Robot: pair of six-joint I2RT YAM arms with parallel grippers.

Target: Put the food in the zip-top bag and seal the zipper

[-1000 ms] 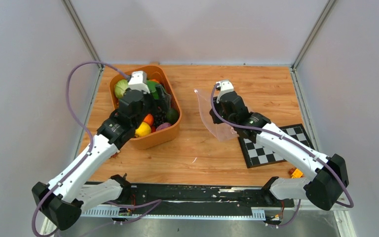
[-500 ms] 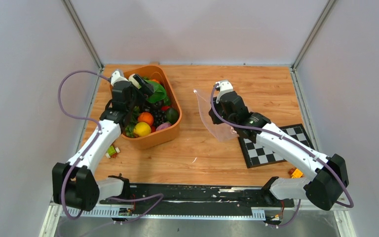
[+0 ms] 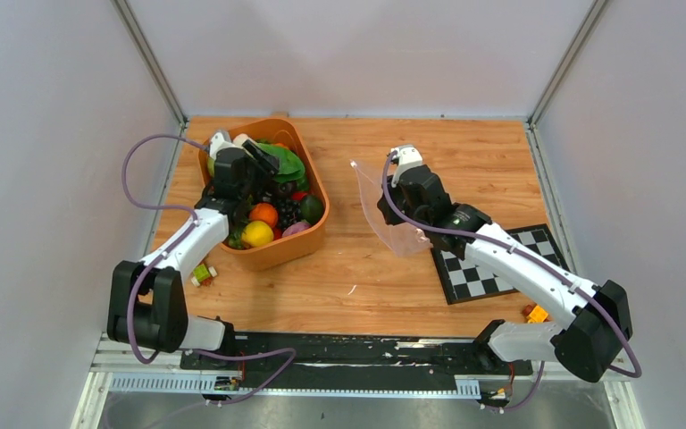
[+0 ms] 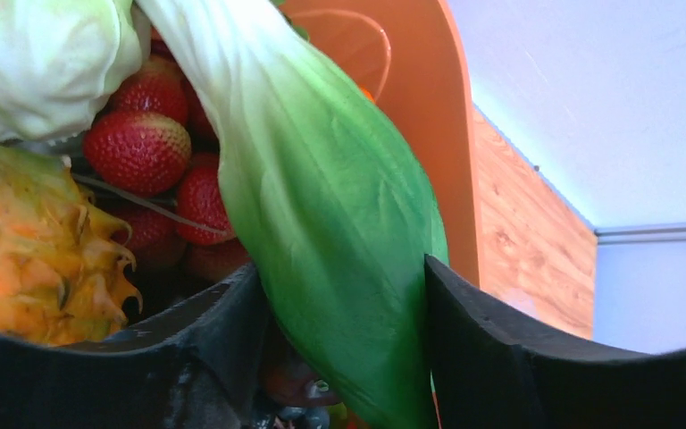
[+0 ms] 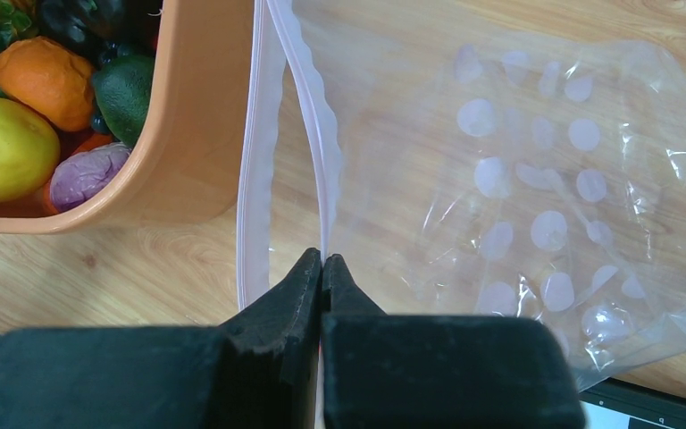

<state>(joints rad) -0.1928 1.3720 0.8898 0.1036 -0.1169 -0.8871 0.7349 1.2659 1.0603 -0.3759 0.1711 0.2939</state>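
Since nothing lies inside the bag [image 5: 536, 179], the task stands at its very start: no food is packed and the zipper [image 5: 248, 179] is unsealed, its two lips parted toward the tub [image 5: 196, 116]. The right hand [image 5: 322, 261] is clenched on one lip of that strip, holding the bag up over the surface [image 3: 366, 277], between the tub and the board [image 3: 491, 264]. The left hand [image 4: 341, 273] is down in the tub with its fingers on either side of the bok choy [image 4: 322, 206]. The leaf seems to touch both, though whether the grip is firm I cannot tell. All the packing and the seal are left to do.

Counted: two hands, one bag, one tub, one board. In the tub (as far as each view shows) there are one bok choy, one cabbage [image 4: 36, 63], one pineapple [image 4: 27, 250], at least four strawberries [image 4: 138, 147], one lemon [image 5: 4, 147] and one orange [image 5: 45, 67]. One small stray piece [image 3: 201, 273] lies on the surface just beside the tub.
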